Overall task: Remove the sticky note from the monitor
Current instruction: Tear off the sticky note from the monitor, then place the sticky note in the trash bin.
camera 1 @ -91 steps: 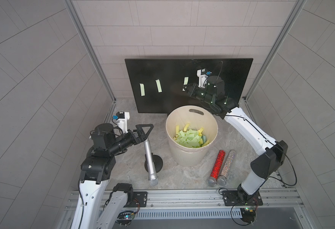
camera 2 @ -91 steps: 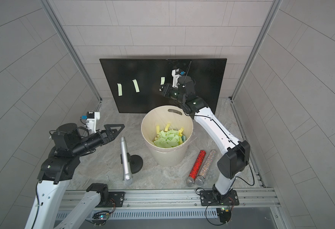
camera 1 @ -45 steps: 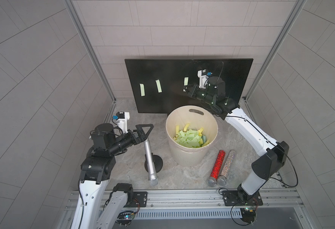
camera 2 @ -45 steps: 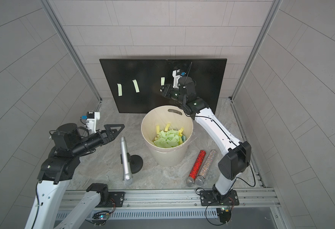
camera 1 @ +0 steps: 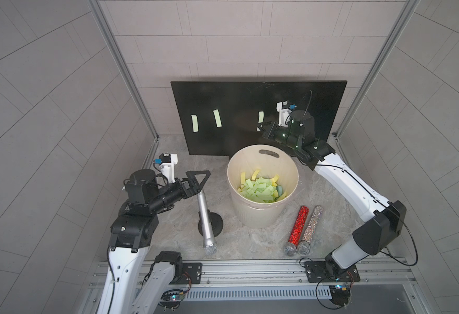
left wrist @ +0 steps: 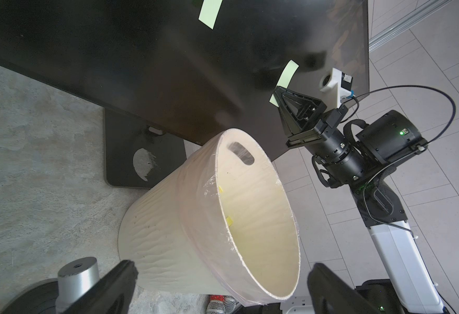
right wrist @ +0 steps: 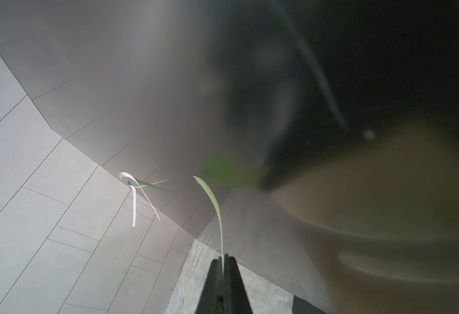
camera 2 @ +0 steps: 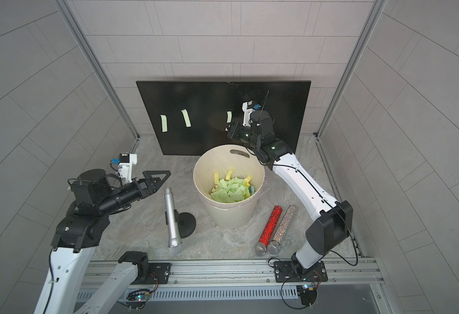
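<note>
My right gripper pinching a note peeled off the monitor, bucket in front, my left gripper spread wide

I work in a lab test cell: grey tiled panels box me in, aluminium posts hold their corners, and my arm bases are bolted to a metal rail with bare wiring, at the edge of a stone-look tabletop

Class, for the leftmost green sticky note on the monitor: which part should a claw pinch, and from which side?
Pinch the lower end of the leftmost sticky note, coming at the monitor from its front, slightly below. The right wrist view shows the unheld notes' ends curling off the screen, likely offering two faces.
</note>
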Available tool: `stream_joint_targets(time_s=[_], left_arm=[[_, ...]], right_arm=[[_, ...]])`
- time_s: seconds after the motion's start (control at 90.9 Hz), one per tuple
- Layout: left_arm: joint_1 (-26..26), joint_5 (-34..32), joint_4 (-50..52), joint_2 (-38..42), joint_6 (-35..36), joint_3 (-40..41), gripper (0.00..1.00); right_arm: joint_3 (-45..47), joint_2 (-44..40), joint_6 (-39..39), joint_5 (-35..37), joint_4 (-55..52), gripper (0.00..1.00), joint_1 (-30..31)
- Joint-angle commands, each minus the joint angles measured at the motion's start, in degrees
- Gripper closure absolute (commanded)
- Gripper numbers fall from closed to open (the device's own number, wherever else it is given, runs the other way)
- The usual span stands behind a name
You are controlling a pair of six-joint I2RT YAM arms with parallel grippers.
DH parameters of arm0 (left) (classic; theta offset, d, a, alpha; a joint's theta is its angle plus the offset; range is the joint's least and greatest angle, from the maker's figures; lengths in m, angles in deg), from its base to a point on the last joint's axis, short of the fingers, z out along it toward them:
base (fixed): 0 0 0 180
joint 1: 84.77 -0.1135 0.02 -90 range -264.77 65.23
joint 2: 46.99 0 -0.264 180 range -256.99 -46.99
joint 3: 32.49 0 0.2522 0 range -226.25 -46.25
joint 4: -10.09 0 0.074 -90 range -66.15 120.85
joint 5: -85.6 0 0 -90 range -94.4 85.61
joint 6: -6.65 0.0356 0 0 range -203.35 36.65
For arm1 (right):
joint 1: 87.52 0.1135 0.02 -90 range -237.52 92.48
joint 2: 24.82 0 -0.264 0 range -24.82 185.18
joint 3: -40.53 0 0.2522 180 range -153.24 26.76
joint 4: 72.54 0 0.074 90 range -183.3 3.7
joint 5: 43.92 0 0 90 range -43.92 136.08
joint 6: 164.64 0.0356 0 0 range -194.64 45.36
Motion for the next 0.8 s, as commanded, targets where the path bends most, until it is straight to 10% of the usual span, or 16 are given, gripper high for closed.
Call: stream_joint_targets(time_s=[0.0, 0.792], left_arm=[[0.22, 0.10, 1.21, 0.25, 0.73, -1.06, 0.00], [0.23, 0.58, 0.38, -0.71, -1.05, -0.84, 0.00]], right_arm=[[1.40, -4.21, -0.53, -0.85, 0.59, 1.00, -0.13], [18.30, -22.11, -5.61, -5.62, -5.86, 1.00, 0.88]])
